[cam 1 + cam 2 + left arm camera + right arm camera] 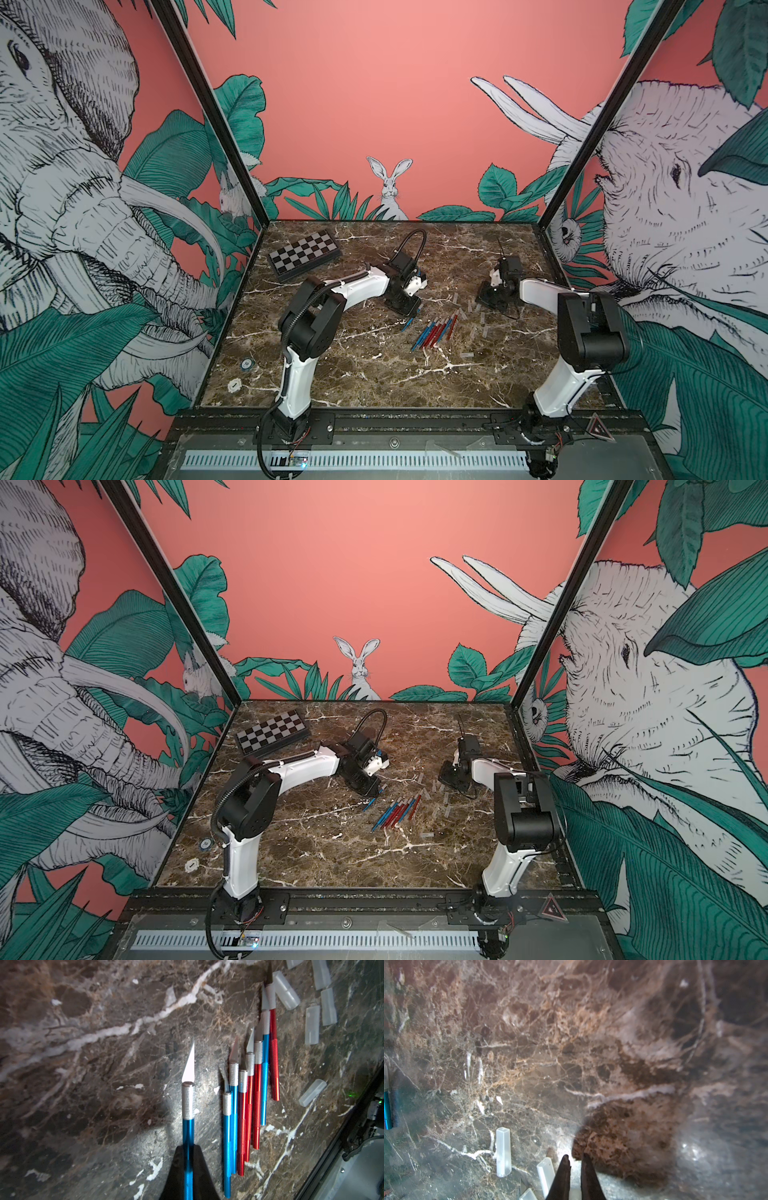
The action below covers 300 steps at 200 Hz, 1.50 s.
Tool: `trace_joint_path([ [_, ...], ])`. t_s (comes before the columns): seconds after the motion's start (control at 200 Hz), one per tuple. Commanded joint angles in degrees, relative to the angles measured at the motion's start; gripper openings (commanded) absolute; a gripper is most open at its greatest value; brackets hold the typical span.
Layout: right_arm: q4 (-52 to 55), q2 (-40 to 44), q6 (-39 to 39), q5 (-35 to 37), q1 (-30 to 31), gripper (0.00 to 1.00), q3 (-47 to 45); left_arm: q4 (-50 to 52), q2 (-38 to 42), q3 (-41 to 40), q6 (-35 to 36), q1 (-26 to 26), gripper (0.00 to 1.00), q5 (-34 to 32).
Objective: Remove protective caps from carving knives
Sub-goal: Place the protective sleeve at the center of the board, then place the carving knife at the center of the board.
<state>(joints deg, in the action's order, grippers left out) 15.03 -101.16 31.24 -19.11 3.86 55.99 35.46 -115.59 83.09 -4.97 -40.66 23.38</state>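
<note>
Protective caps (483, 320) lie scattered right of centre on the marble table (332, 374), with a lone cap (466, 355) nearest the front edge. Left of them, at mid-frame, bare-bladed carving knives (435, 332) lie in a tight row. Just beyond, the left claw (188, 1148) is clenched on a blue knife (188, 1126) whose blade is uncovered. The right claw (574, 1159) is all but closed among the caps, with nothing visibly held. A checkered board (303, 254) sits at the far upper left.
</note>
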Motion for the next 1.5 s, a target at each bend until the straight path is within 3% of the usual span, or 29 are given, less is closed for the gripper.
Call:
trace_joint_path([
  [0.0,-0.24,-1.14,-0.35,0.84,-0.17,0.13,0.26,-0.12,0.43,-0.47,-0.42,0.15,0.00,0.75],
  [0.31,0.04,0.60,-0.12,2.44,-0.17,0.26,-0.40,0.17,-0.40,-0.08,-0.09,0.15,0.00,0.54],
  [0.665,1.70,8.29,-0.52,4.31,-0.28,0.27,-2.35,1.29,-1.67,1.46,-0.64,0.15,0.00,0.01],
  [0.895,-1.87,14.81,-1.59,1.82,-0.34,0.29,-7.05,1.60,-2.36,0.94,-1.53,0.15,0.00,-1.34],
  [1.205,-2.38,17.60,-2.80,1.46,-0.61,0.30,-10.24,1.69,-2.14,0.87,-2.33,0.15,0.00,-2.72],
  [1.495,-2.40,18.77,-3.38,1.60,-1.27,0.30,-11.25,2.01,-2.28,1.01,-2.94,0.15,0.07,-3.12],
])
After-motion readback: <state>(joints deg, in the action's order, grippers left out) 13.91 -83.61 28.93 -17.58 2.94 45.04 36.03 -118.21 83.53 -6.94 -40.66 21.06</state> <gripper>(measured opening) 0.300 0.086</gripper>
